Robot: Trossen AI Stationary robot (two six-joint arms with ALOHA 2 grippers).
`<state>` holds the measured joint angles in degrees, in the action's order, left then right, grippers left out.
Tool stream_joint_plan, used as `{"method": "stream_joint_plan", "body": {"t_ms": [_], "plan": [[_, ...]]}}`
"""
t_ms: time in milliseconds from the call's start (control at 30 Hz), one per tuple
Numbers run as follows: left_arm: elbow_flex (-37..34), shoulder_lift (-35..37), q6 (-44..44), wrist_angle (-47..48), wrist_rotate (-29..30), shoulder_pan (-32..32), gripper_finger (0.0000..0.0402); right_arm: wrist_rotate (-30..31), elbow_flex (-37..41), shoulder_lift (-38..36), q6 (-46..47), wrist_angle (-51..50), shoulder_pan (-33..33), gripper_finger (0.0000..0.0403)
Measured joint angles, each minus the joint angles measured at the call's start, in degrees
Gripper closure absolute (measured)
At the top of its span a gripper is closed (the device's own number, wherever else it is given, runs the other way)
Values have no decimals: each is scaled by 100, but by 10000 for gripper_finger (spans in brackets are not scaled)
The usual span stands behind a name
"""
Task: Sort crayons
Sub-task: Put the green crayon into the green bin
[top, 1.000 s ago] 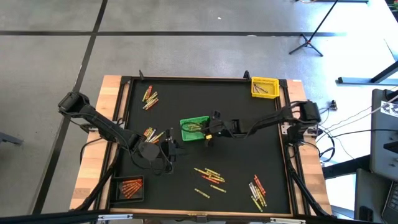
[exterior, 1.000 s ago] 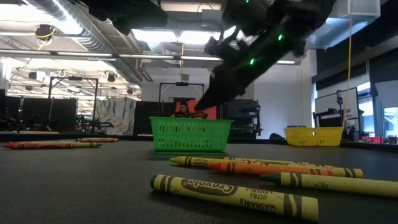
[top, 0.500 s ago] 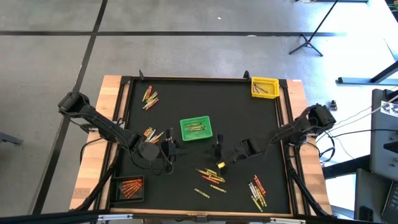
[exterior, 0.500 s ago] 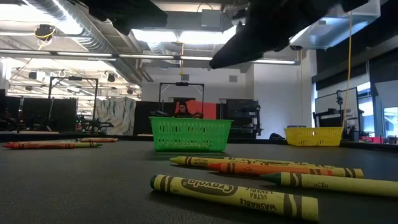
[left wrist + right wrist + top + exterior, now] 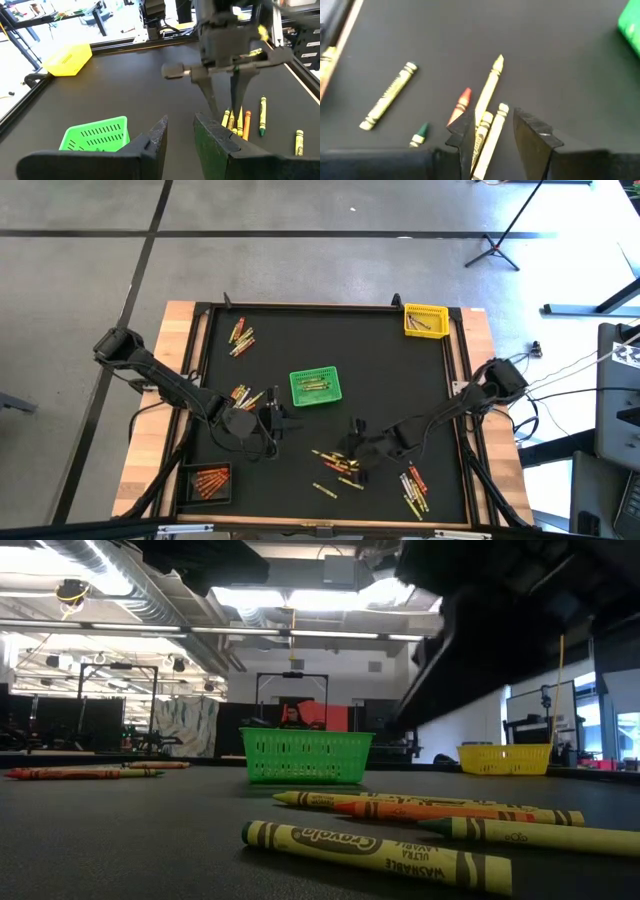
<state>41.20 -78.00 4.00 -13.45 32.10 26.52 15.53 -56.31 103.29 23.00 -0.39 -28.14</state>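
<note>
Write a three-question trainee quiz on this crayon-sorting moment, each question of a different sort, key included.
1. True or false: the right gripper hangs over the loose crayons in front of the green basket, fingers apart.
2. Which basket stands at the table's far right corner? A) yellow basket B) a black one C) a green one
3. Fill in: in the right wrist view, the tip of one crayon among the yellow ones is ____.

Key: 1 true; 2 A; 3 red
</note>
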Motion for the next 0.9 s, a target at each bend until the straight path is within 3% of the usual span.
{"method": "stream_joint_plan", "body": {"t_ms": [367,900], "plan": [[1,0,10,-7,2,0,321,-198,4,465,172,-122,-22,275],[1,0,6,-12,2,2,321,-57,-32,446,-54,-245,-31,275]]}}
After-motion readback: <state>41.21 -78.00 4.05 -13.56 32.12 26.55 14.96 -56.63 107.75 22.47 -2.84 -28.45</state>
